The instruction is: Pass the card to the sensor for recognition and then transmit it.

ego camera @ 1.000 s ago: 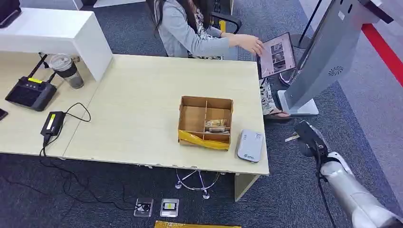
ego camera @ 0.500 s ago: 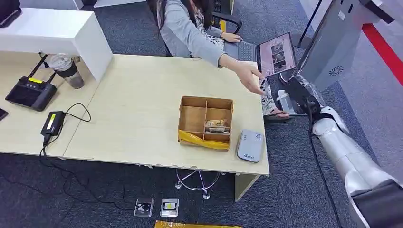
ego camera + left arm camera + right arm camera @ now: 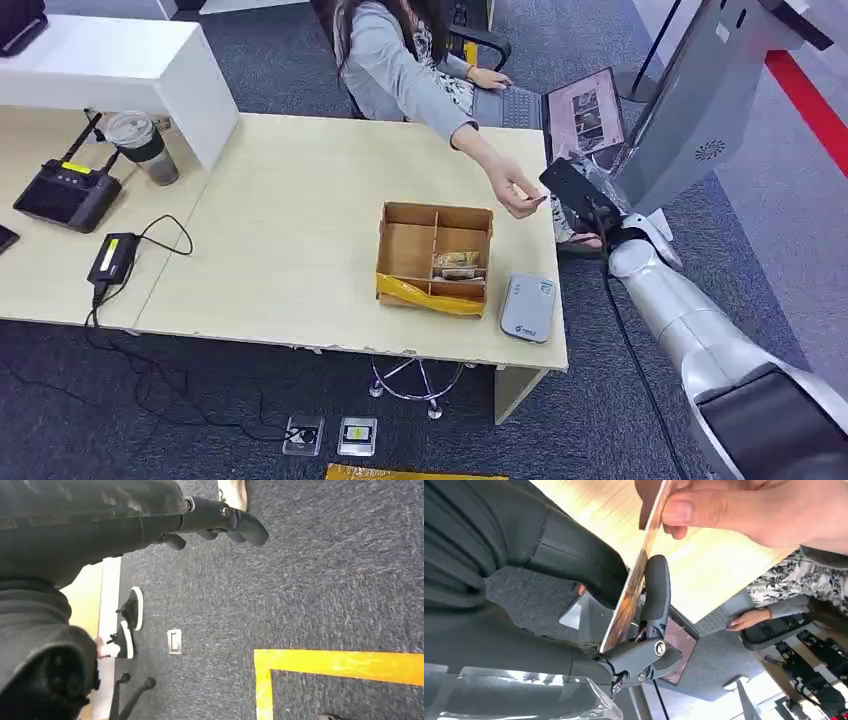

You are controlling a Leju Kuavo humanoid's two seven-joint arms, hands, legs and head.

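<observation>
Fingers (image 3: 656, 587) of my right hand (image 3: 585, 200) sit either side of the card (image 3: 634, 587), thumb on one face, dark finger on the other; whether they've clamped I can't tell. Card's long axis runs from the person's hand (image 3: 518, 190), which pinches the far end, into my palm. Going left to right from the cardboard box (image 3: 434, 257): box has compartments, one holds small items, the rest look bare. Just right of it lies the sensor (image 3: 527, 307), flat at the table (image 3: 290, 230) edge. Right hand hangs beyond the box's far right corner, so I judge it nearest. Left hand (image 3: 220, 522) dangles over carpet, fingers loosely curled, holding nothing.
</observation>
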